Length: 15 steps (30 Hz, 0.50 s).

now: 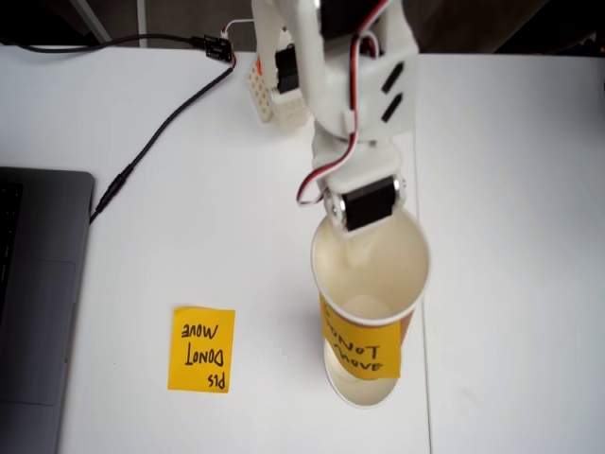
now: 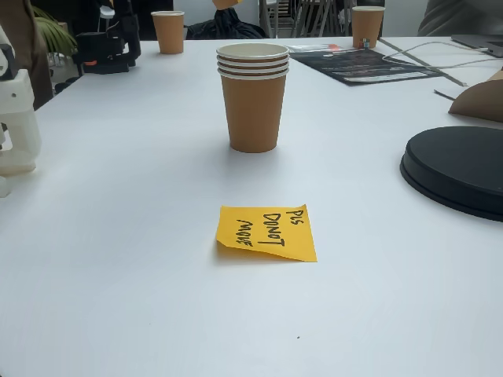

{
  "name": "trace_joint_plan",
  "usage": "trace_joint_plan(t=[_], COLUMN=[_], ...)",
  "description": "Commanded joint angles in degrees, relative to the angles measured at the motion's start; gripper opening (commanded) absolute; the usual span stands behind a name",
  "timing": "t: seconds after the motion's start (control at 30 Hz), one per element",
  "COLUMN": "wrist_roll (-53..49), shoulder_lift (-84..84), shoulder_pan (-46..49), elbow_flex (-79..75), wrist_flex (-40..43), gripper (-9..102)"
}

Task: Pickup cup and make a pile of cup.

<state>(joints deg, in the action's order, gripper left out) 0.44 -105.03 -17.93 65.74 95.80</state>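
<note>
Cup: I see the cup (image 1: 371,270) in a fixed view from above, raised and tilted, its open mouth facing the camera, off-white inside, a yellow hand-lettered label on its lower outer wall.
Gripper: white arm comes down from the top edge of that view; the gripper (image 1: 352,236) sits at the cup's far rim, one finger reaching inside against the inner wall. I read the jaws as clamped on the rim, though the outer finger is hidden behind the servo.
Pile of cup: just below the held cup, a second rim peeks out, the pile of cup (image 1: 357,386), standing on the table; the held cup overlaps it from above. I cannot tell whether the two touch.
Sticky note: orange-yellow sticky note (image 1: 201,349) lies flat, well to the left of the cups in the overhead shot, handwriting upside down. In a fixed view from table height it (image 2: 267,232) lies near the front, one corner slightly lifted.
Brown stack: stack of brown cups (image 2: 253,96) stands upright behind the note in the low view, several rims nested.
Table: white table (image 1: 510,236), seam running down past the cups.
Laptop: grey laptop (image 1: 38,303) at the left edge, overhead shot.
Cable: black cable (image 1: 156,132) snakes from the top toward the laptop.
Black disc: round black disc (image 2: 460,169) at the right edge, low view.
</note>
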Motion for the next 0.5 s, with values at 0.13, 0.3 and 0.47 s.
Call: trace_joint_plan(t=[0.13, 0.3, 0.47], wrist_roll=[0.53, 0.53, 0.53], shoulder_lift=[1.76, 5.71, 7.38], shoulder_pan=[-4.92, -5.27, -4.92], elbow_flex=[-6.06, -12.74, -15.21], wrist_flex=[0.44, 0.44, 0.53], gripper=[-7, -7, -7])
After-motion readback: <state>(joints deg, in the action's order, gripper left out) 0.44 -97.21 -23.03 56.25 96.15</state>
